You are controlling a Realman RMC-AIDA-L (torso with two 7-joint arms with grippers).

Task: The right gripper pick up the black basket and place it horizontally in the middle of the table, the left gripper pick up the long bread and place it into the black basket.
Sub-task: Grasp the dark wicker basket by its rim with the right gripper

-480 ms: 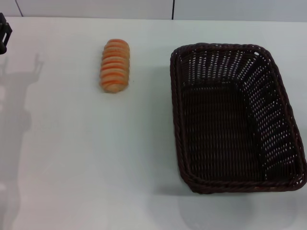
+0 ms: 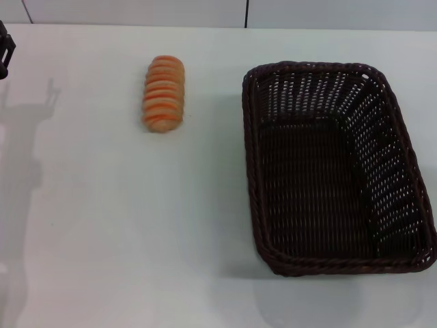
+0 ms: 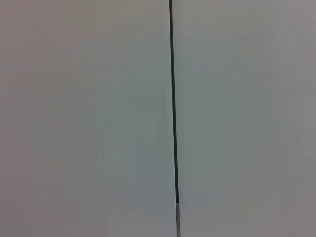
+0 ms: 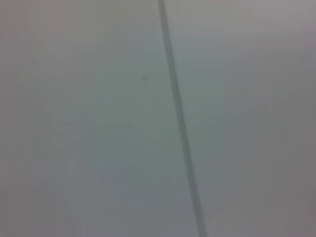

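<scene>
The white table (image 2: 102,225) is filling the frame, a pale wall strip running along the top. The long bread (image 2: 164,103) is lying upper left of centre, well apart from the black basket (image 2: 334,167) at right. The left gripper (image 2: 5,49) is peeking in at the upper left edge; finger state cannot be told

A bare test or lab setting, by the look of it. A plain white smooth desk (image 2: 102,225) fills the head view, backed by pale grey wall panels (image 2: 136,10) split by thin dark seams (image 2: 246,14). Both wrist views show only such flat pale panels with one dark seam (image 3: 173,118).
</scene>
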